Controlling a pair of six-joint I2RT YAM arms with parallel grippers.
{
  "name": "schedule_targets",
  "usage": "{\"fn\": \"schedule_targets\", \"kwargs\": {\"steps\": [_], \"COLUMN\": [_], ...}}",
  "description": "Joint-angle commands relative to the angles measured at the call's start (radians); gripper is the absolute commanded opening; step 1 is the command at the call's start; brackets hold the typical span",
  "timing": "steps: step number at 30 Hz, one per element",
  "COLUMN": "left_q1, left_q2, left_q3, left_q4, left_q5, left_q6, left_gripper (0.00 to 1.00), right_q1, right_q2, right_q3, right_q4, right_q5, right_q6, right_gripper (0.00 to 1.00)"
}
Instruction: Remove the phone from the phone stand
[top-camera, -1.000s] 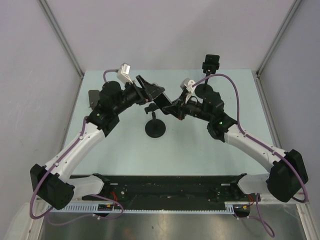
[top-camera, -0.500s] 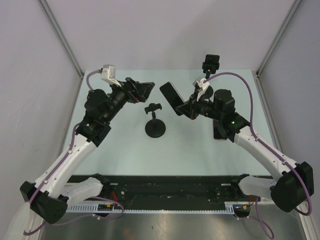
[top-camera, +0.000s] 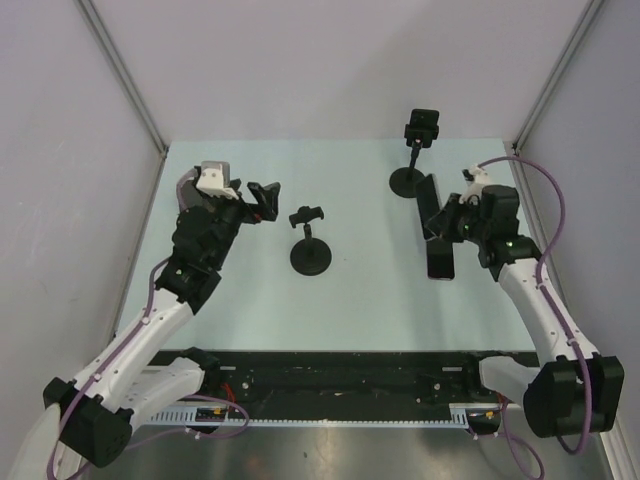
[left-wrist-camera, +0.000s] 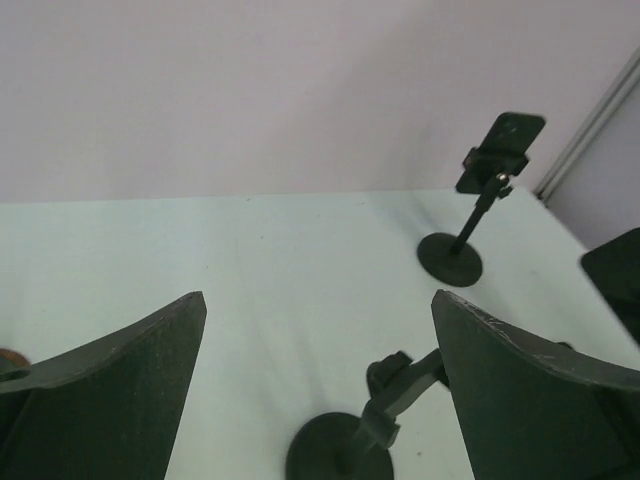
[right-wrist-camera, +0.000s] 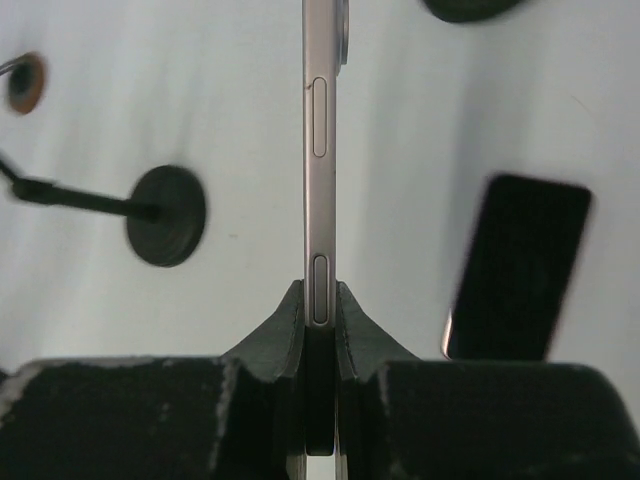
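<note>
The phone stand (top-camera: 310, 243) stands mid-table with its clamp empty; in the left wrist view the phone stand (left-wrist-camera: 372, 420) sits low between my fingers. My right gripper (top-camera: 445, 220) is shut on the phone (top-camera: 430, 203), held on edge above the table's right side. In the right wrist view the phone (right-wrist-camera: 320, 150) rises thin and silver out of my right gripper (right-wrist-camera: 320, 300). My left gripper (top-camera: 262, 202) hangs left of the stand, open and holding nothing. From its wrist camera the left gripper (left-wrist-camera: 318, 305) has both fingers (left-wrist-camera: 520, 380) spread wide.
A second dark phone (top-camera: 441, 258) lies flat on the table just below the right gripper. Another stand (top-camera: 407, 180) at the back carries a small dark phone (top-camera: 423, 127) in its clamp. Grey walls close in the table's left, back and right sides.
The right arm has carried the phone away from the middle stand to the table's right side. The left arm has drawn back to the left and its gripper has opened.
</note>
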Motion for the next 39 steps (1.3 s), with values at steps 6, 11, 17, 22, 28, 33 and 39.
{"fn": "schedule_targets", "kwargs": {"steps": [6,11,17,22,28,33,39], "left_q1": [0.008,-0.009,-0.069,-0.072,-0.072,-0.070,-0.074], "left_q2": [-0.087,-0.143,-0.185,-0.182,-0.174,-0.176,-0.186], "left_q3": [-0.122,-0.143,-0.156,-0.159,-0.163,-0.166,-0.171], "left_q4": [0.151,0.168,0.168,0.169,0.171,0.174,0.177], "left_q5": [-0.055,-0.072,-0.110,-0.124,-0.115,-0.112,-0.118], "left_q6": [0.145,0.179,0.250,0.245,0.239,0.242,0.253], "left_gripper": [1.00,1.00,1.00,1.00,1.00,1.00,1.00], "right_q1": [-0.370,-0.446,-0.516,-0.521,-0.515,-0.510,-0.526], "right_q2": [0.028,0.100,0.216,0.278,0.359,0.384,0.448], "right_q3": [-0.052,-0.054,-0.055,-0.055,-0.055,-0.055,-0.055], "right_q4": [-0.164,-0.193,-0.201,-0.150,-0.161,-0.190,-0.237], "right_q5": [0.060,0.087,0.018,-0.087,-0.175,-0.152,-0.103], "right_q6": [0.061,0.014,-0.075,-0.077,-0.106,-0.107,-0.083], "right_gripper": [0.00,0.00,0.00,0.00,0.00,0.00,0.23]}}
